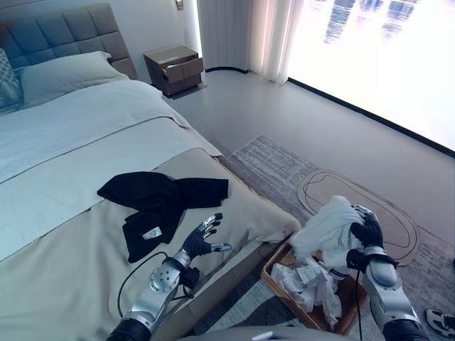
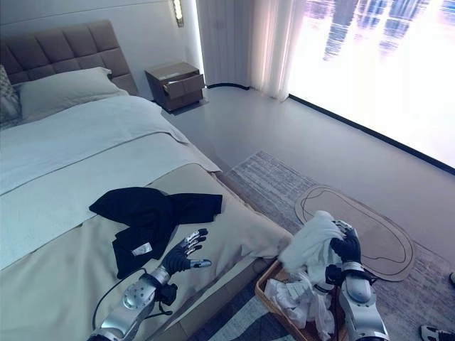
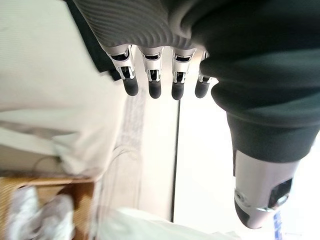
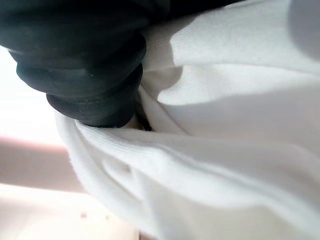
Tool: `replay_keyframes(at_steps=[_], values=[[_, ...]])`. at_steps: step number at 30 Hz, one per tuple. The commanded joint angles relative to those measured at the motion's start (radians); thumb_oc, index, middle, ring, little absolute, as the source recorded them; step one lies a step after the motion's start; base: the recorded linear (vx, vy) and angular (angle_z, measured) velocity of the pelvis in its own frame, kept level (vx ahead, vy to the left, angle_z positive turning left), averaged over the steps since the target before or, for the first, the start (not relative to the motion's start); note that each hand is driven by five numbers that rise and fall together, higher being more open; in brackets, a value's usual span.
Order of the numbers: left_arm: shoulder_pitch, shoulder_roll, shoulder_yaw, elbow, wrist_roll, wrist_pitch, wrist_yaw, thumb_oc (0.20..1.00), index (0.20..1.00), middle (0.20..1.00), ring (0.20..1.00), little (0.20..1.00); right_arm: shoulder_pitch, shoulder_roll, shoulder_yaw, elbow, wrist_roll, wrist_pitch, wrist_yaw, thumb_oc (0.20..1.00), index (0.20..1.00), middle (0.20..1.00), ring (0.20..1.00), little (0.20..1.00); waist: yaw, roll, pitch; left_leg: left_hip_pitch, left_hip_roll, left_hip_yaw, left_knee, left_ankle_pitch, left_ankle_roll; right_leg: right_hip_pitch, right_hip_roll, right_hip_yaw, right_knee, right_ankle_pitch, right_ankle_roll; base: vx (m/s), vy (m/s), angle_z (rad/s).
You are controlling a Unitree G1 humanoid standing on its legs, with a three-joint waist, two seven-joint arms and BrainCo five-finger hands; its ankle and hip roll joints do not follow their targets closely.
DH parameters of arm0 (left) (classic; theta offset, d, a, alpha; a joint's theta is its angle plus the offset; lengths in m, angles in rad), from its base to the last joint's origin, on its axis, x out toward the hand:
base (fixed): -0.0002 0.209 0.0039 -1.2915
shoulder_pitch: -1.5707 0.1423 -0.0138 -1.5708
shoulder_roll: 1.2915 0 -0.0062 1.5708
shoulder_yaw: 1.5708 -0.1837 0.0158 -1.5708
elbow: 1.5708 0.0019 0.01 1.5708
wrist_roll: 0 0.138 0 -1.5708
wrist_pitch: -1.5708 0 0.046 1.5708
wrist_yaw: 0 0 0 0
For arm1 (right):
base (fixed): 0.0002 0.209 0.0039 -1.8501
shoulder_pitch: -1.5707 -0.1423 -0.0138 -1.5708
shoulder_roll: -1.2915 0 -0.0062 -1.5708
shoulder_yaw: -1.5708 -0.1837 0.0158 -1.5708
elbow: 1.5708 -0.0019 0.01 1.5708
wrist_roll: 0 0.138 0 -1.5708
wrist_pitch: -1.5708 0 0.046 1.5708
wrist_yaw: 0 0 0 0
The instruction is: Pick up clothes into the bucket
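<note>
White garment [image 1: 328,226], bunched, clutched in the right robot hand [image 1: 367,231] directly above the wicker basket [image 1: 274,268] on the floor at the bed's foot corner; more white clothes [image 1: 307,280] piled inside the basket. Left robot hand [image 1: 202,238]: fingers straight and spread, holding nothing, poised over the beige bed cover [image 1: 64,277] just beside the black garment [image 1: 160,202], which lies crumpled mid-bed. Patterned rug [image 1: 284,167] beyond the basket. Pillow [image 1: 60,71] and nightstand [image 1: 174,69] farthest back.
</note>
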State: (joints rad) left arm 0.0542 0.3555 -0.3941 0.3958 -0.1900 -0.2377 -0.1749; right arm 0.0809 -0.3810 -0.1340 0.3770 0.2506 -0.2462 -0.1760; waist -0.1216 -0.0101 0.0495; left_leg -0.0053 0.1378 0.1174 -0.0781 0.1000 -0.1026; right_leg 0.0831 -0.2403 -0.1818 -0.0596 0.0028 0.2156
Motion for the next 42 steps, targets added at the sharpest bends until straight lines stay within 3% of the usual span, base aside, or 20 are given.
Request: replay_keyframes(at_steps=[1,8,11,13,17,21,23,24,30,42], values=[[-0.005,0.023,0.018,0.028,-0.043,-0.035,-0.023,1.000,1.000,1.000,1.000,1.000,-0.106,-0.038,-0.092,-0.062,0.070,-0.113,-0.043,0.200,0.200,0.200,0.200,0.200,0.007,-0.027,0.007,-0.026,-0.016,-0.006,0.138,-0.120,0.031,-0.124,0.026,0.016,0.070,0.087,-0.023,0.00,0.013,-0.13],[0.016,0.044,0.013,0.070,-0.067,-0.024,-0.067,1.000,1.000,1.000,1.000,1.000,-0.133,-0.059,-0.161,-0.098,0.128,-0.133,-0.067,0.200,0.200,0.200,0.200,0.200,-0.001,-0.018,0.015,-0.029,-0.023,0.003,0.150,-0.129,0.035,-0.128,0.020,0.026,0.076,0.088,-0.021,0.00,0.006,-0.03],[0.031,0.046,0.035,0.077,-0.155,-0.012,-0.105,1.000,1.000,1.000,1.000,1.000,-0.125,-0.059,-0.174,-0.111,0.135,-0.132,-0.057,0.200,0.200,0.200,0.200,0.200,-0.007,-0.013,0.021,-0.029,-0.026,0.008,0.154,-0.132,0.036,-0.135,0.017,0.033,0.081,0.088,-0.021,0.00,0.003,-0.01],[0.051,0.007,0.083,0.105,-0.312,0.026,-0.129,1.000,1.000,1.000,1.000,1.000,-0.119,-0.052,-0.189,-0.109,0.148,-0.135,-0.060,0.200,0.200,0.200,0.200,0.200,-0.007,-0.013,0.026,-0.033,-0.027,0.008,0.159,-0.132,0.038,-0.140,0.015,0.035,0.085,0.088,-0.022,0.00,-0.003,-0.05],[0.074,0.012,0.137,0.047,-0.298,-0.012,-0.102,1.000,1.000,1.000,1.000,1.000,-0.092,-0.040,-0.211,-0.089,0.145,-0.132,-0.061,0.200,0.200,0.200,0.200,0.200,-0.008,-0.008,0.048,-0.047,-0.030,0.003,0.177,-0.138,0.039,-0.152,0.010,0.040,0.099,0.083,-0.023,-0.02,-0.006,-0.09],[0.072,0.003,0.175,-0.001,-0.388,-0.020,-0.095,1.000,1.000,1.000,1.000,1.000,-0.102,-0.041,-0.218,-0.040,0.162,-0.139,-0.072,0.200,0.200,0.200,0.200,0.200,-0.007,0.007,0.094,-0.087,-0.039,-0.005,0.215,-0.144,0.043,-0.188,-0.004,0.044,0.142,0.070,-0.023,-0.10,0.022,0.01],[0.061,-0.004,0.178,-0.025,-0.441,-0.022,-0.101,1.000,1.000,1.000,1.000,1.000,-0.130,-0.046,-0.211,-0.017,0.158,-0.137,-0.088,0.200,0.200,0.200,0.200,0.200,-0.009,0.022,0.125,-0.117,-0.045,-0.010,0.237,-0.149,0.046,-0.227,-0.015,0.054,0.182,0.063,-0.025,-0.18,0.055,0.04],[0.048,-0.009,0.167,-0.076,-0.518,-0.025,-0.111,1.000,1.000,1.000,1.000,1.000,-0.177,-0.051,-0.192,0.032,0.170,-0.133,-0.106,0.200,0.200,0.200,0.200,0.200,-0.009,0.042,0.172,-0.153,-0.053,-0.010,0.263,-0.151,0.049,-0.274,-0.027,0.065,0.218,0.063,-0.028,-0.15,0.044,0.04],[0.002,0.004,0.139,-0.182,-0.565,-0.062,-0.085,1.000,1.000,1.000,1.000,1.000,-0.321,-0.107,-0.111,0.116,0.116,-0.109,-0.156,0.200,0.200,0.200,0.200,0.200,-0.004,0.081,0.268,-0.265,-0.048,0.013,0.342,-0.156,0.047,-0.420,-0.031,0.106,0.289,0.064,-0.035,-0.15,0.022,-0.11],[-0.060,0.051,0.146,-0.399,-0.565,-0.147,0.002,1.000,1.000,1.000,1.000,1.000,-0.539,-0.207,-0.023,0.253,0.109,-0.112,-0.240,0.200,0.200,0.200,0.200,0.200,0.026,0.125,0.382,-0.577,-0.021,0.016,0.543,-0.190,0.038,-0.745,-0.023,0.159,0.492,0.023,-0.058,-0.12,-0.029,-0.06]])
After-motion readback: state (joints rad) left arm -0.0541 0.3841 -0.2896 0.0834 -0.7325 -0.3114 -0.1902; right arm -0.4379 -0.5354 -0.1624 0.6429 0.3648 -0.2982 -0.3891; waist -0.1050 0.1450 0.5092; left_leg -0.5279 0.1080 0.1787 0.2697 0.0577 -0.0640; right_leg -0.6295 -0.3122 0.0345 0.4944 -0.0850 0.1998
